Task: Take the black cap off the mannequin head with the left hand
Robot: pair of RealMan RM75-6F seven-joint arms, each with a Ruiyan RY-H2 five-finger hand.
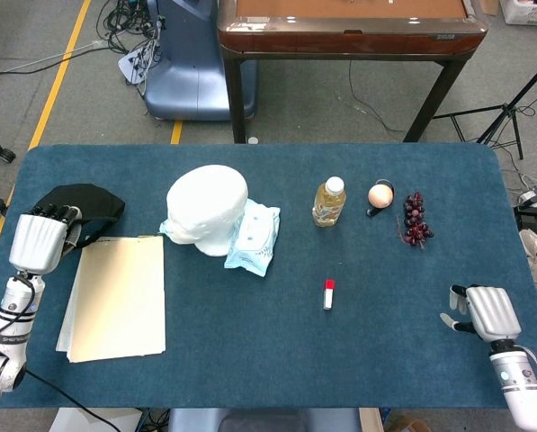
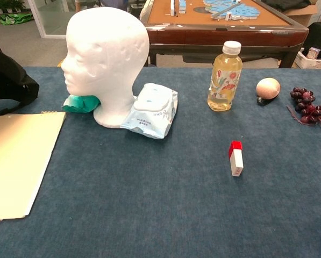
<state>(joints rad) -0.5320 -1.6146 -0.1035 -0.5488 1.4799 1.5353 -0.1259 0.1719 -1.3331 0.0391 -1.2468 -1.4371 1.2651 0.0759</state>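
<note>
The white mannequin head [image 1: 207,209] stands bare at the table's back left, and in the chest view the mannequin head [image 2: 106,59] faces left. The black cap [image 1: 86,203] is held in the air over the table's left edge, beside the head. My left hand [image 1: 36,241] sits at the cap's near-left side and holds its edge with the fingers. In the chest view only the cap [image 2: 7,78] shows at the left border; the left hand is out of frame there. My right hand [image 1: 484,310] rests at the table's near right corner, holding nothing, fingers apart.
A yellow folder [image 1: 117,297] lies just right of my left hand. A blue wipes pack [image 1: 253,237] leans against the mannequin, and a green cloth [image 2: 80,103] lies under its chin. A drink bottle [image 1: 329,202], a round fruit [image 1: 380,194], grapes [image 1: 416,220] and a small red-and-white stick [image 1: 328,293] are to the right.
</note>
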